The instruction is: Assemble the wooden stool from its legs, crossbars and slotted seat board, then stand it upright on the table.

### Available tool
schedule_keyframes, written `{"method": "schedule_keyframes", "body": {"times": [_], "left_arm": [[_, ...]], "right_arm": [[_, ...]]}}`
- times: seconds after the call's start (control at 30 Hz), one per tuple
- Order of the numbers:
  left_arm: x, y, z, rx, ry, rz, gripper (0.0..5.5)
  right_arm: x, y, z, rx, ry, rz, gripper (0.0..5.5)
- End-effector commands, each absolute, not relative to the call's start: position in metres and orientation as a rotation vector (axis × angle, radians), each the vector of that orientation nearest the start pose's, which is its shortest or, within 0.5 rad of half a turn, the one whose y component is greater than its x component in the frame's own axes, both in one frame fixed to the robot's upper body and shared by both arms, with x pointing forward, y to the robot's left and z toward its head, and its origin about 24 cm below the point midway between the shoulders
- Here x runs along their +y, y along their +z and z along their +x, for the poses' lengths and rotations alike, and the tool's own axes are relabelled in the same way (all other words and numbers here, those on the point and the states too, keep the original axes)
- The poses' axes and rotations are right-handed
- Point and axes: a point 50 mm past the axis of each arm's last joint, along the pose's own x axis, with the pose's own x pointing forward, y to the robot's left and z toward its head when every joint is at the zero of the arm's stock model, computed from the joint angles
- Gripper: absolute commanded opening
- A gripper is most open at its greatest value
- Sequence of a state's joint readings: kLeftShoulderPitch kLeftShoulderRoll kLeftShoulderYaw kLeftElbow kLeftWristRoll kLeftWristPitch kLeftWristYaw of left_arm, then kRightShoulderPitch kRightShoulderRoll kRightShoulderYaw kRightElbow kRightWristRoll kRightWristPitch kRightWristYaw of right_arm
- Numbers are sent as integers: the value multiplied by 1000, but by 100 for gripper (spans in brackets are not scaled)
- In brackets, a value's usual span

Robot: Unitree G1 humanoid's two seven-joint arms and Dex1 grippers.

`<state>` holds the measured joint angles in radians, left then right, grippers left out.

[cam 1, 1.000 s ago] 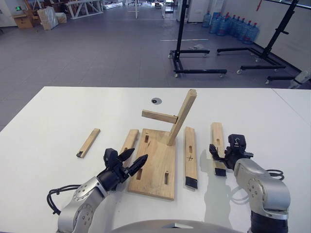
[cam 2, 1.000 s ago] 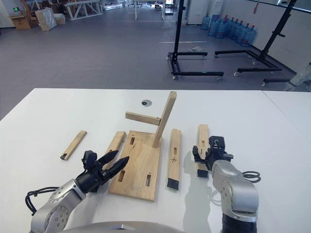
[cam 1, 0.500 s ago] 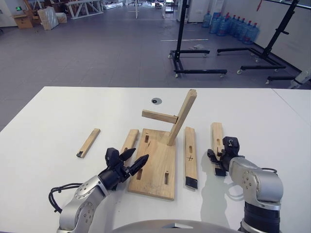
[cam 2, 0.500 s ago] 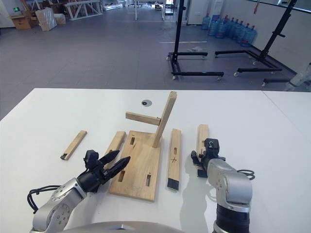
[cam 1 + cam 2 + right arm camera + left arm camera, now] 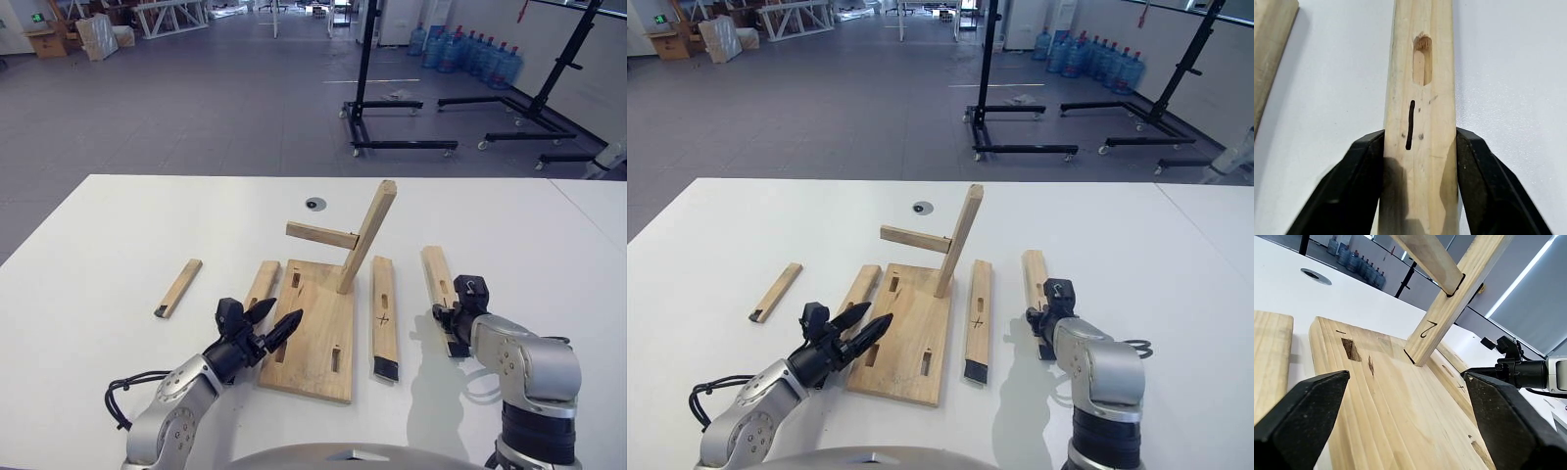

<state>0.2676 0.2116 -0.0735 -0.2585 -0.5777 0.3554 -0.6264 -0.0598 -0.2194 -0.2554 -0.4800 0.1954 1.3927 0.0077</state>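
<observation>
The slotted seat board [image 5: 315,331] lies flat on the white table [image 5: 108,225]. One leg [image 5: 368,233], marked 2, stands tilted in a far slot with a crossbar [image 5: 321,235] sticking out to the left. My left gripper [image 5: 282,313] hovers open over the board's near left edge [image 5: 1376,396]. A loose leg [image 5: 384,311] lies just right of the board. Farther right lies another leg [image 5: 437,279], and my right gripper [image 5: 450,319] is shut on its near part; its fingers [image 5: 1364,166] press both sides below a slot [image 5: 1422,66].
Another leg [image 5: 262,282] lies along the board's left side. A short crossbar [image 5: 178,287] lies farther left. A round grommet hole [image 5: 314,204] sits in the table behind the board. Black wheeled racks [image 5: 392,108] stand on the floor beyond the table.
My right gripper has closed around the rightmost leg, and the leg has turned slightly, its far end swinging left. My left gripper crept a little forward over the board.
</observation>
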Motion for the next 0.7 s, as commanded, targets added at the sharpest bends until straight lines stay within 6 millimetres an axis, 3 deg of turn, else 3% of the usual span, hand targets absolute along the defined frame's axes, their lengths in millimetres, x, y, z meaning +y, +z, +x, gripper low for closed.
{"method": "schedule_keyframes", "body": {"times": [0.03, 0.1, 0.17, 0.23, 0.3, 0.4, 0.47, 0.53, 0.7], "left_arm": [[150, 33, 197, 177, -651, -381, 430], [159, 40, 206, 111, -608, -367, 430], [162, 53, 211, 36, -649, -385, 430], [164, 69, 215, -26, -725, -422, 430], [163, 84, 217, -61, -842, -436, 430], [164, 100, 221, -100, -950, -474, 430], [162, 104, 221, -93, -1012, -506, 430], [156, 104, 214, -54, -1119, -562, 430], [147, 105, 212, -2, -1233, -610, 430]], "right_arm": [[-219, 69, 232, 655, -139, 44, 204], [-218, 88, 251, 473, -126, 41, 204], [-222, 124, 275, 206, -80, 133, 204], [-218, 162, 286, -84, 117, 183, 204], [-216, 189, 285, -285, 349, 295, 204], [-204, 212, 260, -423, 787, 428, 204], [-192, 212, 241, -396, 1027, 436, 204], [-174, 197, 230, -282, 1227, 390, 204], [-144, 151, 235, -100, 1384, 344, 204]]}}
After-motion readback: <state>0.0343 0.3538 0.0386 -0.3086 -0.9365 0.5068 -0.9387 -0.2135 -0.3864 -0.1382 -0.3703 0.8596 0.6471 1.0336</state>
